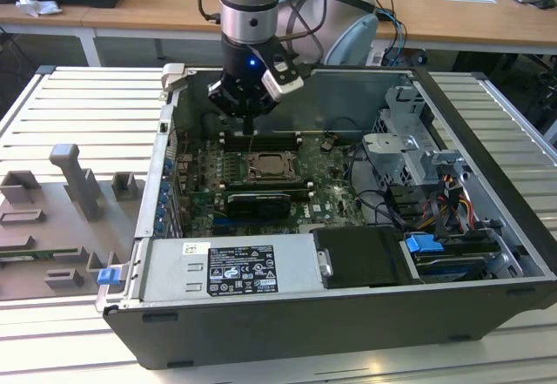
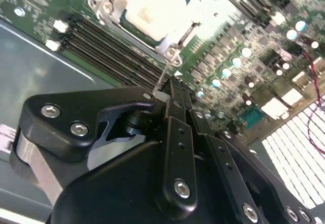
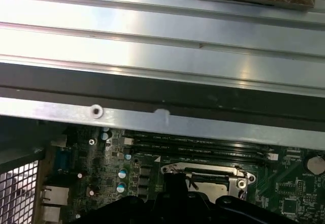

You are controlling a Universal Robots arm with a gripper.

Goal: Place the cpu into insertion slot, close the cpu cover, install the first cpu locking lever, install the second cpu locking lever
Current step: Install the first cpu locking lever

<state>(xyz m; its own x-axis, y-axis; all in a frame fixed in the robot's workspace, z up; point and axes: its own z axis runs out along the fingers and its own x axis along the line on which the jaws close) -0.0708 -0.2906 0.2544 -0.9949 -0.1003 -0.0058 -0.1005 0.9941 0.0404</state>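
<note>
In the second wrist view the gripper (image 2: 170, 89) has its fingers (image 2: 177, 107) pinched together into one narrow black tip, and a thin silver lever (image 2: 163, 79) runs from that tip up to the corner of the socket, so it looks clamped on the wire, though the contact spot itself is tucked under the tip. That same view shows the cpu (image 2: 152, 13) sitting pale and flat inside the insertion slot (image 2: 167, 45), with the cpu cover (image 2: 109, 4) framing it, and black memory slots (image 2: 109, 43) running right alongside. The exterior view gives what the wrist cams can't: the gripper (image 1: 250, 127) hangs down into the open computer case (image 1: 487, 184), tip just above the far edge of the socket (image 1: 271, 166), which sits mid-board on the green motherboard (image 1: 326, 184). A black graphics card (image 1: 257, 203) lies just on the near side of the socket. There's open board toward the exterior view's right before the cables and drive cage (image 1: 409, 153). The first wrist view looks the other way, catching the case's top rail (image 3: 167, 125) close above the memory slots and the socket's metal frame (image 3: 203, 170); the ribbed metal table (image 3: 152, 31) stretches beyond.
</note>
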